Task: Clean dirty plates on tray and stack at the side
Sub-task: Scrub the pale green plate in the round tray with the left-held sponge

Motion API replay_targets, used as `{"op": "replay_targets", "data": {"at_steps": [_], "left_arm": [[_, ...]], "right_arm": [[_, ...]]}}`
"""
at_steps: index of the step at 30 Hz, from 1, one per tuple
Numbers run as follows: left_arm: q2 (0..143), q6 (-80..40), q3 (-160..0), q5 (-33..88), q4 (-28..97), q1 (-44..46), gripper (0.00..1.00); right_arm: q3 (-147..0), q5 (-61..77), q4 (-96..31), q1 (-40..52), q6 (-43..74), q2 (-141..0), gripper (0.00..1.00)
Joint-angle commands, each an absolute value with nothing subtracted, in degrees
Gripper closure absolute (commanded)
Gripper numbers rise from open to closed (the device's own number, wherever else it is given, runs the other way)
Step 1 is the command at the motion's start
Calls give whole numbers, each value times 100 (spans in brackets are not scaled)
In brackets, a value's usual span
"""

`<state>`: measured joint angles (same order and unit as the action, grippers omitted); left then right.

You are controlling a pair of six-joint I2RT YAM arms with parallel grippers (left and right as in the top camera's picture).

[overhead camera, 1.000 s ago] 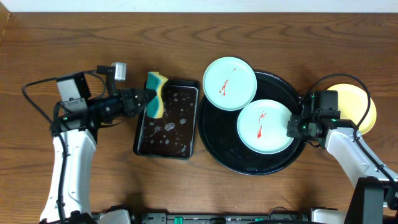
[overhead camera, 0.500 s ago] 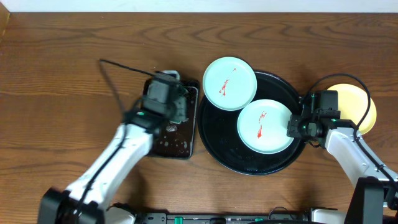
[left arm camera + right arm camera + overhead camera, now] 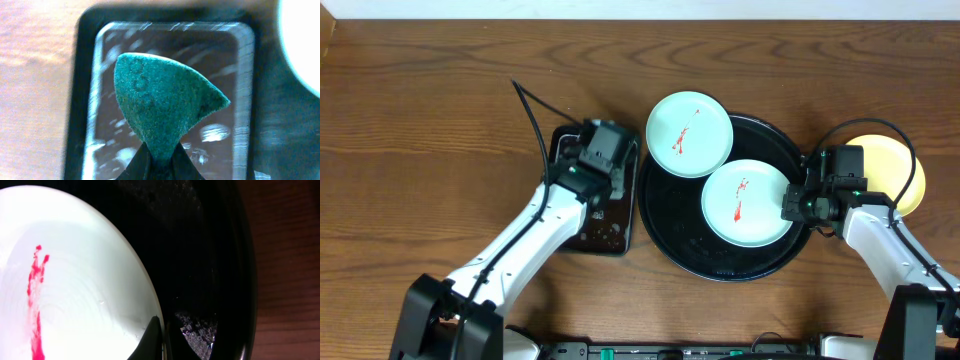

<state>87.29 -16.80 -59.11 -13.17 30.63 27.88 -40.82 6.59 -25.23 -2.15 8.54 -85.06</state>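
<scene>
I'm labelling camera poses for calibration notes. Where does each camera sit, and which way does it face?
Overhead: above the table, facing straight down; left arm and right arm show, either side of the round tray.
Left wrist: on the left arm, looking down along its jaws at the sponge they pinch over the rectangular tray.
Right wrist: on the right arm, looking along its jaws, closed on the rim of the lower plate.
Shared: overhead and right wrist both show that plate's red smear.
</scene>
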Motion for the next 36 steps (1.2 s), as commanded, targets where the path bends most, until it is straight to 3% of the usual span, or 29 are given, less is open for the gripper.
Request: {"op": "replay_targets", "data": {"at_steps": [1,5,12,25,36], "left_arm": [[8639,-1905,-6333,10,2842,2915,93],[8735,-2353,-6331,1052,1938,3229,93],[9459,-3664,-6329,1133,626,3966,92],[11004,-4237,-6329,1861,-1203,4882,92],[11367,-3938,-6331,563,-121,4491,92]], "right_arm": [[-4108,517,-2508,-172,915,-8552,99],[-4108,519,-2510,-172,917,-8552,99],[-4108,543,-2519,-169,917,-8552,99],[-4108,543,-2567,-169,917,-8552,99],[-4108,543,-2635,-169,917,-8552,99]]}}
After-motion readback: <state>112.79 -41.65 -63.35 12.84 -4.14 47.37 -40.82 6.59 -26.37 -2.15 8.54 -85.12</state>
